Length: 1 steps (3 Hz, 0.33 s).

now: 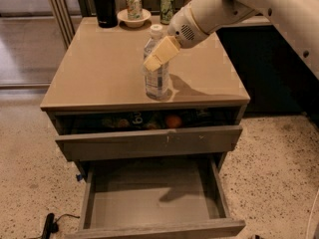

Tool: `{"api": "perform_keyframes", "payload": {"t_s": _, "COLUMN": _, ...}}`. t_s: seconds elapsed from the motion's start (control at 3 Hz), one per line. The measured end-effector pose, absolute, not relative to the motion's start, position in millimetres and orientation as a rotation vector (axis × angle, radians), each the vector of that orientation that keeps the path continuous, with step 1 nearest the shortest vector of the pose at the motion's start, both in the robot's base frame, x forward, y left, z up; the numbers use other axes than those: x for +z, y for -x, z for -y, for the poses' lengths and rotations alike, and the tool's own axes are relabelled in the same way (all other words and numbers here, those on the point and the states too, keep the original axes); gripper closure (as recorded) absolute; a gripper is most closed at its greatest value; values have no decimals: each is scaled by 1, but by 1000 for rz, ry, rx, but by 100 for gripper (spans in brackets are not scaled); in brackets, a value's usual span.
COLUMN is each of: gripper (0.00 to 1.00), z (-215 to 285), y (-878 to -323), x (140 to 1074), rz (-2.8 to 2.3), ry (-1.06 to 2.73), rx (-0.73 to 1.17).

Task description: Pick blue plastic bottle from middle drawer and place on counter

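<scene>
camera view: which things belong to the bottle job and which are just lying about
Job: blue plastic bottle, upright on the counter; open middle drawer; gripper at the bottle's shoulder.
Lying about: black flask, can in a white bowl, second can, orange in the upper drawer.

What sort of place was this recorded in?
Likely an office kitchenette: drawer cabinet with tan counter, drink cans behind it, speckled floor. The gripper is at the blue plastic bottle on the counter.
</scene>
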<state>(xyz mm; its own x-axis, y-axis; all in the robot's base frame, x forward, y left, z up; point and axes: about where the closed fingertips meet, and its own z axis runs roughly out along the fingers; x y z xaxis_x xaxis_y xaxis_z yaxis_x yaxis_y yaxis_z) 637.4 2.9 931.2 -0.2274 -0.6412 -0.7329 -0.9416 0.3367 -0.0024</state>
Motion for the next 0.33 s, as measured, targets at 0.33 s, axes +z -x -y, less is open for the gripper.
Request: {"api": "perform_keyframes", "payload": {"t_s": 0.33, "gripper": 0, "z": -3, "y": -637, "x": 931, "rz": -1962, "ry": 1383, "rx": 601}}
